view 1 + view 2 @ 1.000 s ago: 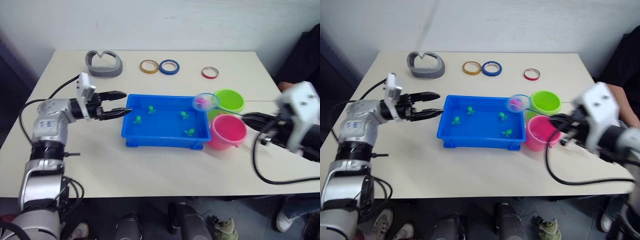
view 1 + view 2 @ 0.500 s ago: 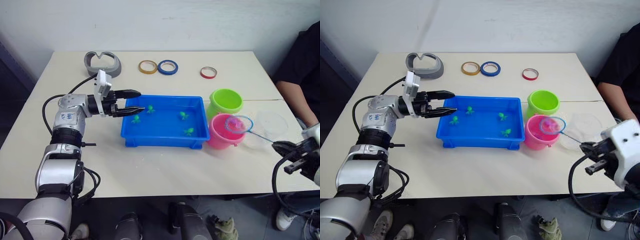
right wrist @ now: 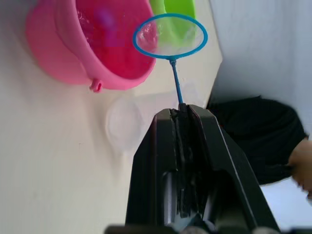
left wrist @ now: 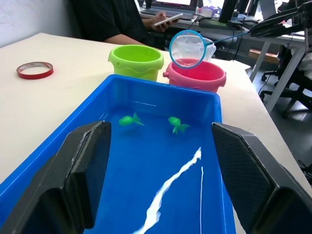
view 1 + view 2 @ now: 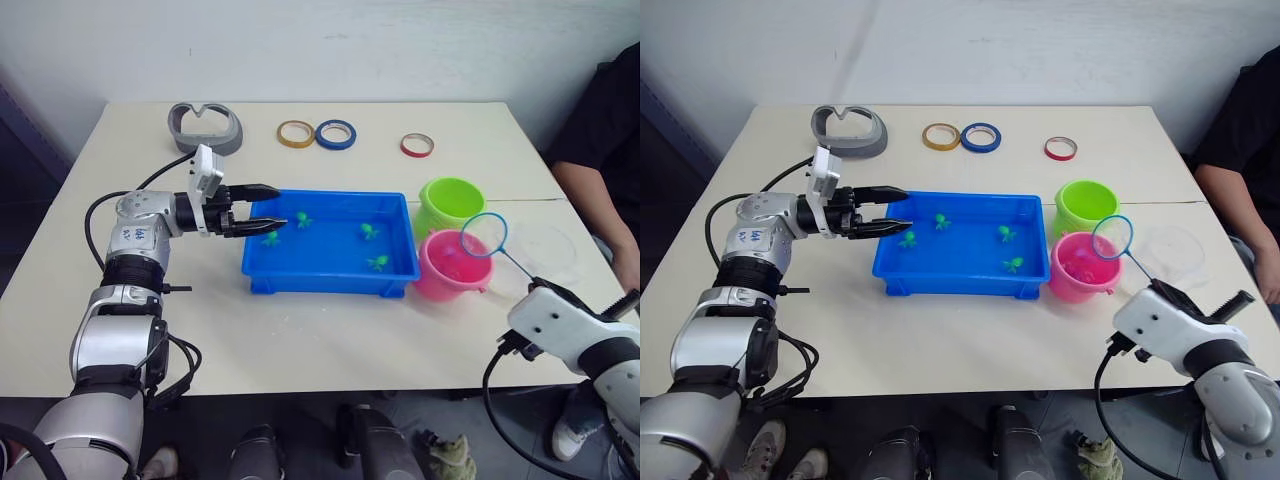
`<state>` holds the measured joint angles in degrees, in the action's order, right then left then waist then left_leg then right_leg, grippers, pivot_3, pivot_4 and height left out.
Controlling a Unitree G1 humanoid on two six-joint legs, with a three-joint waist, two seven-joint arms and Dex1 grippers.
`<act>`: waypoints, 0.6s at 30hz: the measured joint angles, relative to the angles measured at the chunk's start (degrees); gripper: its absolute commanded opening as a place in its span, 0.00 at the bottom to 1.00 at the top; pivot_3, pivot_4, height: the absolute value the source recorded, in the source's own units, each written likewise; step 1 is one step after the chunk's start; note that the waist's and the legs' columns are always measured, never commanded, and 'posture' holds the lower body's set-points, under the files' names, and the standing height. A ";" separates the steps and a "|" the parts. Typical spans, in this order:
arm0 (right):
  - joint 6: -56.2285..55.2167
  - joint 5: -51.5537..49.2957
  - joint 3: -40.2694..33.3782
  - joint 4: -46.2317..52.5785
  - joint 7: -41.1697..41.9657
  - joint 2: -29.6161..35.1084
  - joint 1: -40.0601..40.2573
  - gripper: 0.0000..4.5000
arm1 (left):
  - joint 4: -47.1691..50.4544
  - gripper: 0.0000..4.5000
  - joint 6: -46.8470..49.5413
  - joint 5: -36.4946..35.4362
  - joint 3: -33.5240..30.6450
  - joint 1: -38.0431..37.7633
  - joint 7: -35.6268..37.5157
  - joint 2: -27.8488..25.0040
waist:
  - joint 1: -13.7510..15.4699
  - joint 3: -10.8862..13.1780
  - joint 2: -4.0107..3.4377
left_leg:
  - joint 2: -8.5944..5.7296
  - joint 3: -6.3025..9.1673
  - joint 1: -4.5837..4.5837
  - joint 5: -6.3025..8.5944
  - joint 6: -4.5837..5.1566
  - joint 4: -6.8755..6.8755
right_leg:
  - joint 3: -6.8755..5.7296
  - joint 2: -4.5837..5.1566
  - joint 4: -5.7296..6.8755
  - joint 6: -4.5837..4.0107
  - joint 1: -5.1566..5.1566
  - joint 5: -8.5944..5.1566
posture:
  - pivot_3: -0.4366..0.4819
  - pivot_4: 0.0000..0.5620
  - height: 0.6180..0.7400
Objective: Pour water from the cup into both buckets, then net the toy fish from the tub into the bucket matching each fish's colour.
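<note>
Blue-rimmed hand net (image 3: 170, 35), pinched by the right end effector (image 3: 181, 113), hovers empty over the small pink plastic bucket (image 5: 452, 262), so the next scoop likely targets green toy fish (image 5: 379, 264) in the shallow blue tub (image 5: 330, 279), where the spread left end effector (image 5: 262, 208) waits.

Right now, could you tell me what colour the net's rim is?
Blue; the net shows best in the right wrist view.

A pale beige table (image 5: 300, 330) carries a grey horseshoe-shaped plastic piece (image 5: 206, 127) at its far left. To its right along the far edge lie a yellow tape ring (image 5: 297, 133) and a blue tape ring (image 5: 335, 134), touching or nearly so, then a red tape ring (image 5: 417, 145) well apart. A person in dark clothing (image 5: 598, 150) sits at the far right.
</note>
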<state>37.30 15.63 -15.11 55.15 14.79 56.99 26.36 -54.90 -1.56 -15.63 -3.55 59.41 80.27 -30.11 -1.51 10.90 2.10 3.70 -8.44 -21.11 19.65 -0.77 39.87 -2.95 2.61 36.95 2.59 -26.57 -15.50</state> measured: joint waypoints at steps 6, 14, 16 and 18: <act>-8.59 11.68 -0.05 -0.02 4.28 0.36 4.61 0.00 | 0.00 0.80 0.00 0.02 -0.30 -0.01 0.01 -0.26 | 0.11 0.00 0.01 | 0.00 -0.10 -0.06 0.00 0.00 0.02 | -0.08 -0.01 -0.04 0.00 0.01 0.00 | 0.48 0.27 0.89; -10.44 6.26 -3.73 -0.02 14.59 -6.18 -7.40 0.00 | 0.09 0.80 0.04 0.05 -0.50 -0.02 0.17 -0.78 | -0.40 0.00 0.03 | 0.02 -0.03 0.08 -0.01 0.01 0.16 | 0.08 -0.06 0.04 0.02 0.09 0.02 | 0.48 0.27 0.89; -9.68 4.17 -4.32 -0.01 16.01 -6.48 -10.29 0.00 | 0.12 0.80 0.07 0.06 -0.50 -0.02 0.25 -0.85 | -0.42 0.00 0.03 | 0.02 -0.03 0.09 -0.04 0.03 0.16 | 0.09 -0.06 0.06 0.00 0.09 0.03 | 0.48 0.27 0.89; -6.32 -2.94 -5.82 -0.01 21.53 -5.50 -19.21 0.00 | 0.17 0.80 0.32 0.04 -0.70 -0.03 0.62 -2.28 | -0.19 0.01 0.04 | 0.04 0.02 0.11 -0.06 0.04 0.13 | 0.04 -0.07 0.10 -0.08 0.07 0.07 | 0.48 0.27 0.89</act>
<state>30.98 12.69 -20.93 55.14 36.32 51.49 7.16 -54.72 -1.24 -15.58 -4.24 59.38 80.89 -32.39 -1.70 10.91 2.14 3.74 -8.42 -21.00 19.59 -0.72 40.01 -2.91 2.54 37.05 2.51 -26.50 -15.43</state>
